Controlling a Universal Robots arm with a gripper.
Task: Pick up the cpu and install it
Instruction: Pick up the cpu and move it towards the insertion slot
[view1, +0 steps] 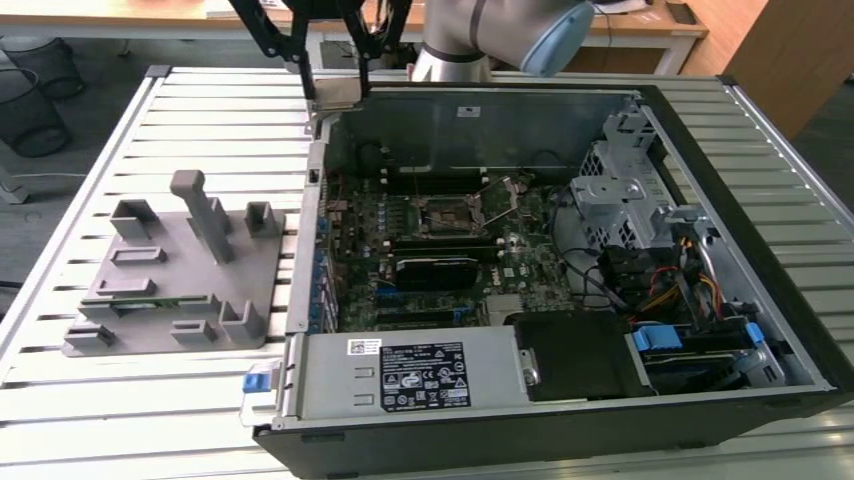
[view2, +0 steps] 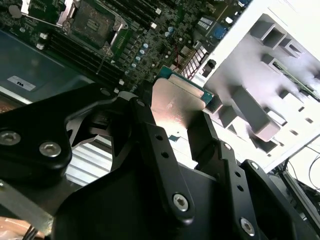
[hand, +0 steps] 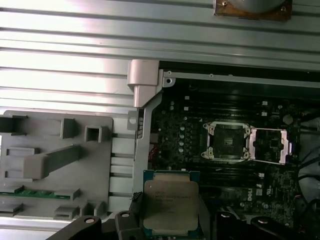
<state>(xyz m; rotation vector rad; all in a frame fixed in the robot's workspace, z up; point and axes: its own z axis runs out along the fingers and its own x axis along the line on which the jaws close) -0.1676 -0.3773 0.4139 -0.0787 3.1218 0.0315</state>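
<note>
Over the corner of the open computer case (view1: 507, 110), my jaws grip the cpu (hand: 170, 202) by two opposite edges, well apart from the open socket (hand: 229, 140). Held so thinly, it could slip or tilt, I judge, and land skewed on the socket.

Exterior view: soft even daylight, computer case (view1: 534, 112) shadowed toward 4 o'clock. First wrist view: slatted table (hand: 75, 30) glares.

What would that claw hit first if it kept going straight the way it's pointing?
The gripper, shut on the cpu, would likely meet the case wall or the motherboard edge beside it; depth is unclear.
</note>
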